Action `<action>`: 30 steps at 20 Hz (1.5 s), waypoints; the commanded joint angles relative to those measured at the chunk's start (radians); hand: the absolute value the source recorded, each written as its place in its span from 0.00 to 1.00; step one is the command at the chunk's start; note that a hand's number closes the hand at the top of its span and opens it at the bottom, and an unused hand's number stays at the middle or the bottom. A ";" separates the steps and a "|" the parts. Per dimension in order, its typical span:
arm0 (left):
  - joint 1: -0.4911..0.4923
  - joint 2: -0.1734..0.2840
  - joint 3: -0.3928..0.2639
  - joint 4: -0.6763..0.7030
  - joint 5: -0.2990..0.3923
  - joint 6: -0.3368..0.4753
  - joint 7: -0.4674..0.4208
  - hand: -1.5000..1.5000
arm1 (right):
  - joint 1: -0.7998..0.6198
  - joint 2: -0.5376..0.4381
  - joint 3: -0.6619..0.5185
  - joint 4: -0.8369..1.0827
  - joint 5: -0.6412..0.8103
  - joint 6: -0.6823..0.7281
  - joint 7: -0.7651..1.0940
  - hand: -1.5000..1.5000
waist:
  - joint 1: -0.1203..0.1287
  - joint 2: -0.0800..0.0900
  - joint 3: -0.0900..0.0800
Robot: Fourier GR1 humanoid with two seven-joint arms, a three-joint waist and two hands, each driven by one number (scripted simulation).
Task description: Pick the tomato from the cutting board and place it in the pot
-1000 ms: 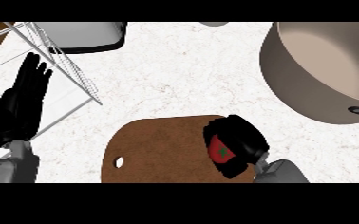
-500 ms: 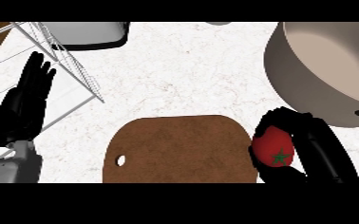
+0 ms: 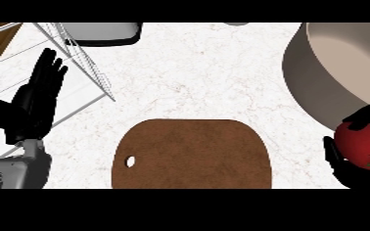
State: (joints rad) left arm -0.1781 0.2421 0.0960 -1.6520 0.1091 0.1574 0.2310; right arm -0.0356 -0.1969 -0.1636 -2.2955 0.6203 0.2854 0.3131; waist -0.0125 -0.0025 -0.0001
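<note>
At the right edge of the head view, the red tomato (image 3: 356, 146) sits in my right hand (image 3: 341, 165), whose black fingers curl round it; part of both is cut off by the frame. It is right beside the near wall of the large beige pot (image 3: 325, 85) at the upper right. The brown cutting board (image 3: 192, 154) lies bare at the lower middle. At the left edge, my left hand (image 3: 36, 98) rests open, fingers up.
A wire rack (image 3: 80, 68) slants across the upper left. A grey and black appliance (image 3: 104, 33) sits at the top. White marble counter (image 3: 202, 73) lies between the board and the pot.
My right hand has carried the tomato off the cutting board, to the right and up toward the pot's side. The left hand has stayed put.
</note>
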 commanded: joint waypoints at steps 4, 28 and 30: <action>-0.054 0.032 0.046 0.027 0.049 -0.054 0.036 0.50 | -0.164 -0.122 -0.280 0.203 -0.232 0.035 -0.025 1.00 | 0.010 0.003 0.000; -0.037 -0.047 -0.023 0.011 -0.043 -0.011 -0.002 0.50 | -0.498 -0.295 -0.236 1.340 0.203 -0.466 -0.507 1.00 | 0.045 0.011 0.002; -0.089 -0.034 0.000 0.048 -0.018 -0.026 0.000 0.50 | -0.495 -0.302 -0.278 1.390 0.150 -0.423 -0.514 1.00 | 0.049 0.018 0.003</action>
State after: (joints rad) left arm -0.2276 0.2095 0.0960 -1.6103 0.0889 0.1272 0.2123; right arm -0.4779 -0.5251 -0.4124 -1.0815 0.8067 -0.1283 -0.1883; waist 0.0215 -0.0059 -0.0264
